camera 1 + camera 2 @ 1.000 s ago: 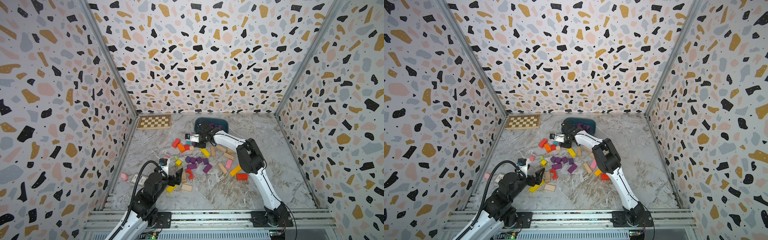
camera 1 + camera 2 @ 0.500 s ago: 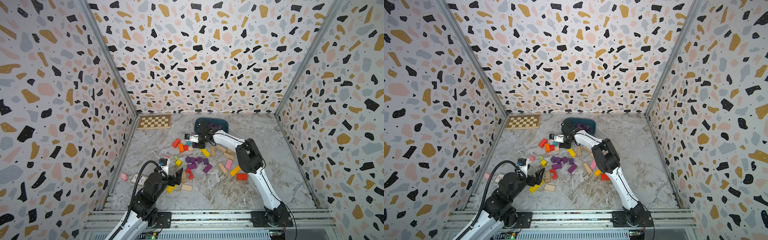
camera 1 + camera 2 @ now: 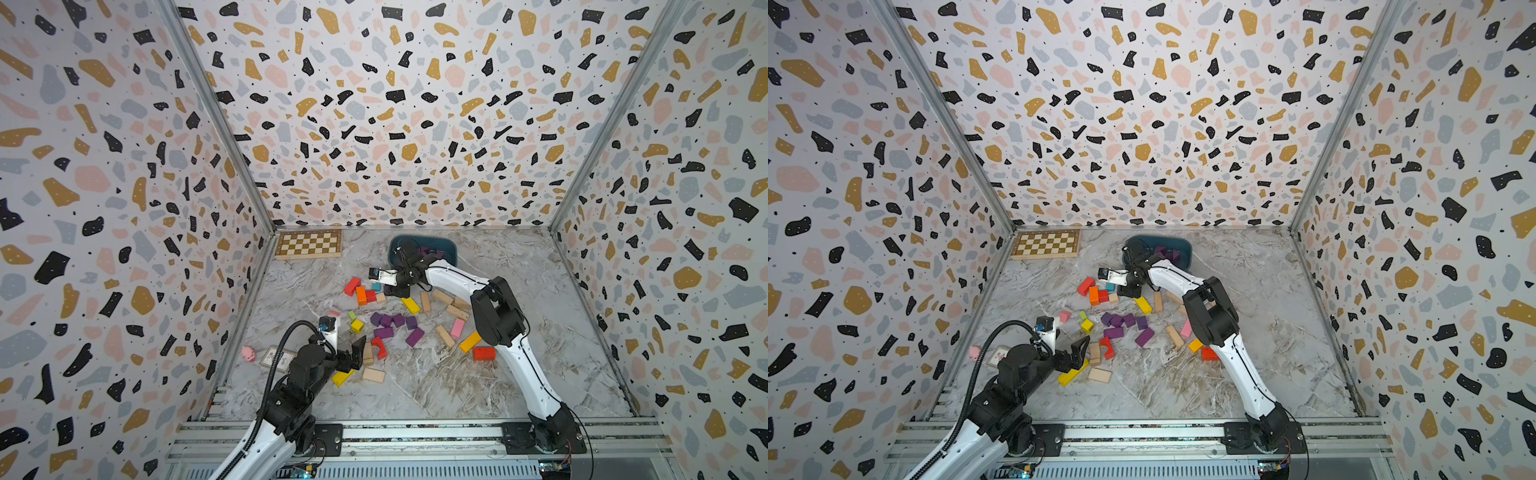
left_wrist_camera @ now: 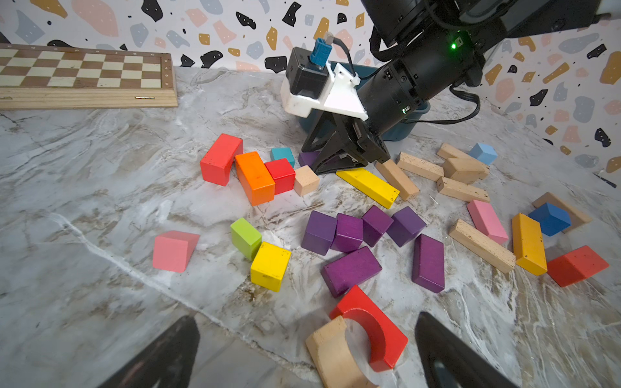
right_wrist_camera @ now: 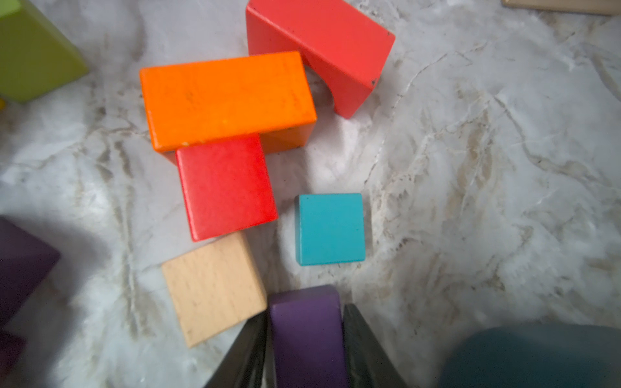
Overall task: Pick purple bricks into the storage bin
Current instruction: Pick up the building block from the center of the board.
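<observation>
Fingers [image 5: 250,349] of right gripper [image 5: 305,312] pinch purple brick [image 5: 305,336] by sides, on table [image 5: 470,168] just beside storage bin [image 5: 537,356]. We fear grip near brick's end: may slip on lift, knock tan block [image 5: 213,285].

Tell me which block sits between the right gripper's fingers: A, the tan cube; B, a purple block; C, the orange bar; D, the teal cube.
B: in the right wrist view the right gripper has its black fingers against both sides of a purple block, while the teal cube and tan cube lie loose beside it.
</observation>
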`<action>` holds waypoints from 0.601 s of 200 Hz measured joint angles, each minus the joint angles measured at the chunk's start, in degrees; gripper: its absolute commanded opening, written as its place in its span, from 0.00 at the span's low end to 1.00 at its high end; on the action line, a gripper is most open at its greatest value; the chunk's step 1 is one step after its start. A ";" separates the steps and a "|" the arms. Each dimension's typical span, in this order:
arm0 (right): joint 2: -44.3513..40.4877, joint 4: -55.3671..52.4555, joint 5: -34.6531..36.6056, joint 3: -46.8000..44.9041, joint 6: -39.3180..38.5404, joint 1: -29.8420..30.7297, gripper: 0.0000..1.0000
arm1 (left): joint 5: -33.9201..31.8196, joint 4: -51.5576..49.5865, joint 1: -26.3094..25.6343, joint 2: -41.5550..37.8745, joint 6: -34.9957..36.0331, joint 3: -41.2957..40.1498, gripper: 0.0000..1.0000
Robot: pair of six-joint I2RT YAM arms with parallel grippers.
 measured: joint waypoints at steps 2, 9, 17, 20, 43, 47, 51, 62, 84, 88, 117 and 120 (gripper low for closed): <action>0.00 0.00 0.00 0.02 -0.04 0.00 0.36 | 0.00 0.04 0.00 0.00 0.00 0.00 0.99; 0.02 -0.17 0.00 0.15 -0.02 -0.04 0.34 | -0.02 0.09 0.00 0.02 0.00 0.00 0.99; 0.04 -0.33 0.04 0.22 0.02 -0.07 0.31 | -0.02 0.11 0.00 0.04 0.00 0.00 0.99; 0.04 -0.35 0.02 0.22 0.02 -0.07 0.31 | -0.02 0.11 0.00 0.04 0.00 0.00 0.99; 0.02 -0.57 0.09 0.39 0.07 -0.11 0.29 | 0.00 0.11 0.00 0.11 0.00 0.00 0.99; 0.04 -0.57 0.09 0.39 0.07 -0.11 0.28 | -0.02 0.13 0.00 0.13 0.00 0.00 0.99; 0.04 -0.59 0.11 0.42 0.07 -0.11 0.26 | -0.02 0.13 0.00 0.15 0.00 0.00 0.99; 0.02 -0.63 0.13 0.42 0.07 -0.11 0.24 | 0.00 0.11 0.00 0.15 0.00 0.00 0.99; 0.04 -0.70 0.33 0.50 0.07 -0.17 0.22 | 0.00 0.13 0.00 0.15 0.00 0.00 0.99; 0.02 -0.74 0.37 0.52 0.09 -0.17 0.22 | 0.00 0.11 0.00 0.15 0.02 0.00 0.99; 0.02 -0.87 0.55 0.68 0.28 -0.22 0.20 | 0.00 0.11 0.00 0.15 0.00 0.00 0.99; 0.02 -0.92 0.52 0.72 0.31 -0.22 0.20 | 0.00 0.13 0.00 0.15 0.00 0.00 0.99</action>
